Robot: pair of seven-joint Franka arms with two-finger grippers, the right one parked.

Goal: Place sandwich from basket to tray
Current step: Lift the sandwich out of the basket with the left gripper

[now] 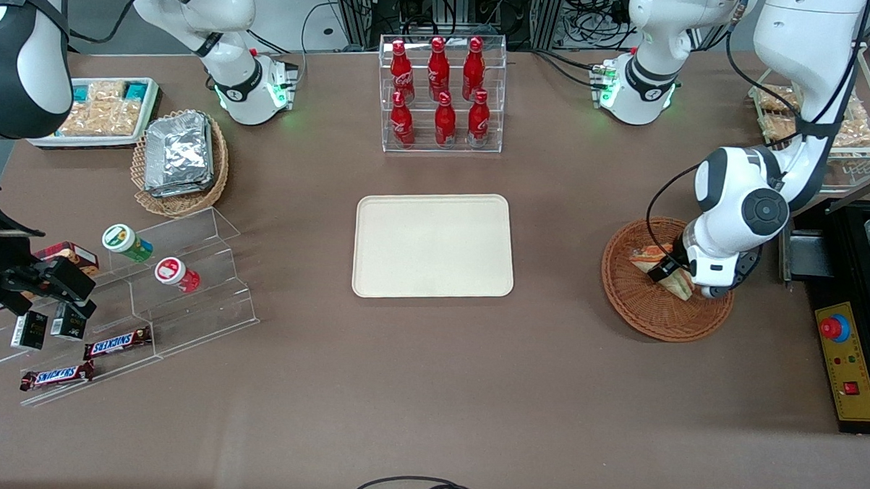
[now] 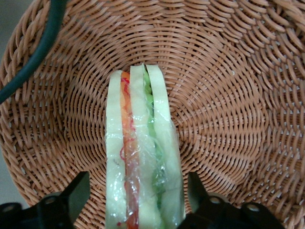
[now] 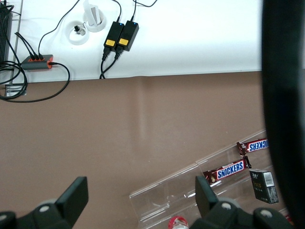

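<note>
The claw (image 2: 136,200) stands apart around the sandwich (image 2: 140,152) in the basket (image 2: 228,95); the sandwich looks soft, light, slippery-wrapped, so it is best pinched gently across the bread.

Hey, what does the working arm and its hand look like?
The left arm is glossy white with rounded joints, dark grey round joint caps and black bands; a black cable loops alongside it. Its base glows green. The hand, over the basket, has black fingers.

My gripper (image 1: 683,278) is down in the basket (image 1: 639,306), at the sandwich (image 1: 674,282). I see the tray (image 1: 433,246) bare
</note>
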